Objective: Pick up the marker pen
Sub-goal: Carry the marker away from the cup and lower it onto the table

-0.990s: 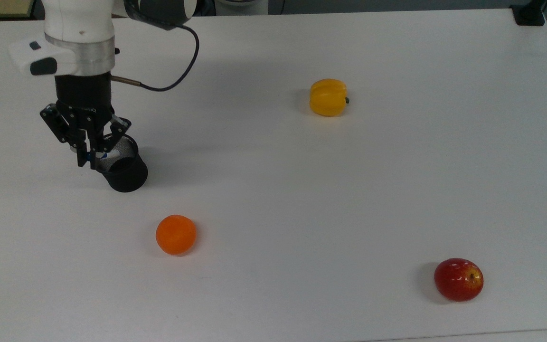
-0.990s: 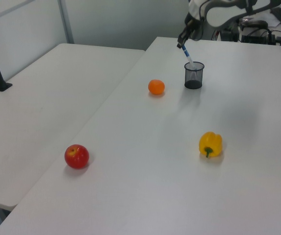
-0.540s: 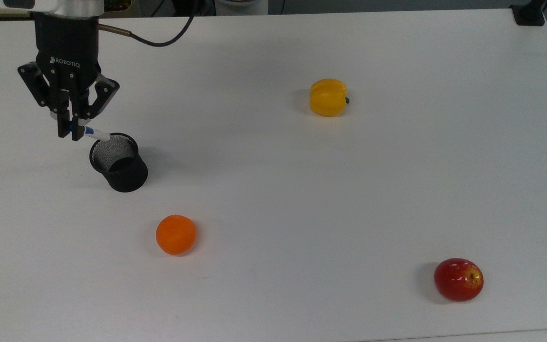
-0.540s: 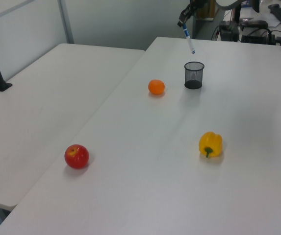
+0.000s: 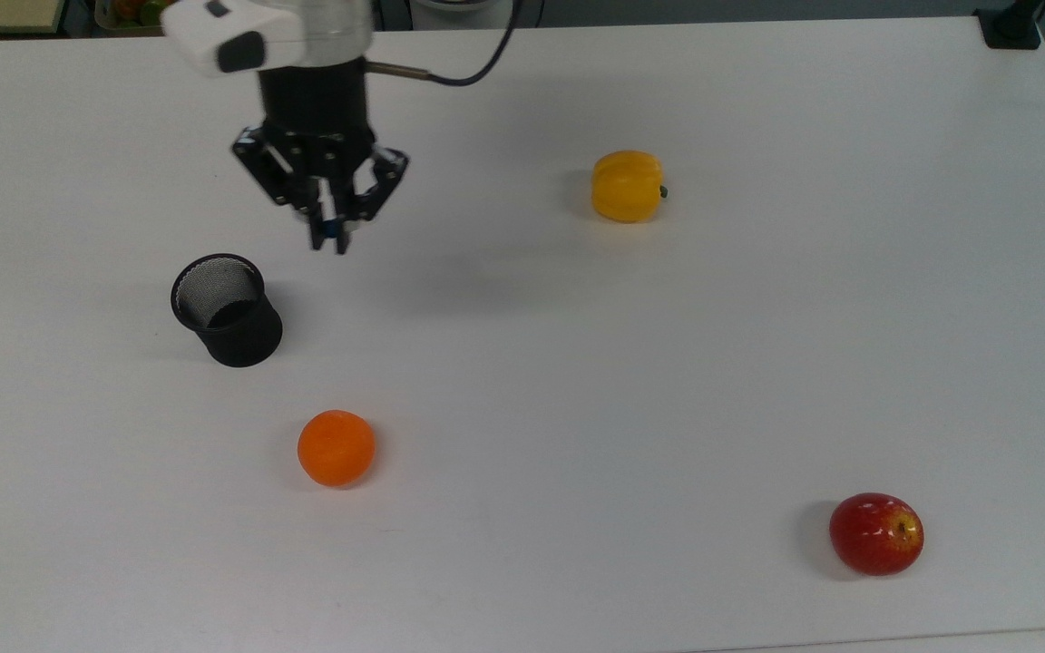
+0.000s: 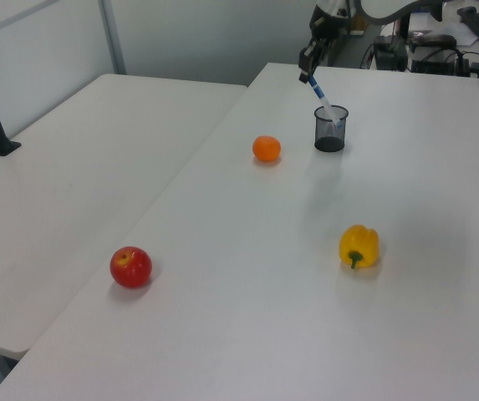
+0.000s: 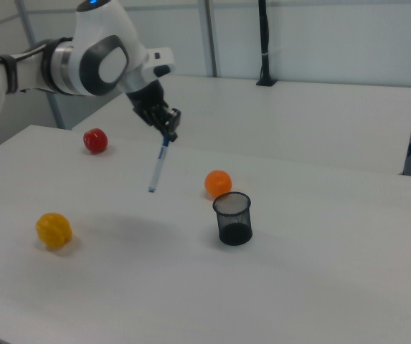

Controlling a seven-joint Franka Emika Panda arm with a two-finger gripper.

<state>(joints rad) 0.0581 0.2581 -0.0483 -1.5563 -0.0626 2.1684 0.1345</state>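
**Marker pen hanging in the air, clear of the cup**

The gripper [image 5: 330, 238] is hovering above the white table [image 5: 668, 363], and its two fingers are clamping the marker pen [image 7: 158, 165] by its blue capped end. In the right view the pen is dangling below the fingers, tilted slightly, its white barrel pointing down toward the tabletop with open air under its tip. From the top view the pen [image 5: 330, 226] is showing as little more than a blue spot between the fingertips (I am looking nearly straight down its length there).

The black mesh cup [image 5: 226, 309] is standing upright on the table, down and toward the top view's left of the gripper, well apart from it. In the left view the pen [image 6: 322, 96] is appearing to overlap the cup's rim [image 6: 331, 110], but the other two views are showing it well clear of the cup.

An orange [image 5: 336, 447] is sitting near the cup, further toward the bottom of the top view. A yellow bell pepper [image 5: 627, 185] is lying on its side toward the top view's right of the gripper, and a red apple [image 5: 876, 533] is resting far off near the top view's lower right corner. A black cable [image 5: 473, 63] is looping away from the wrist.
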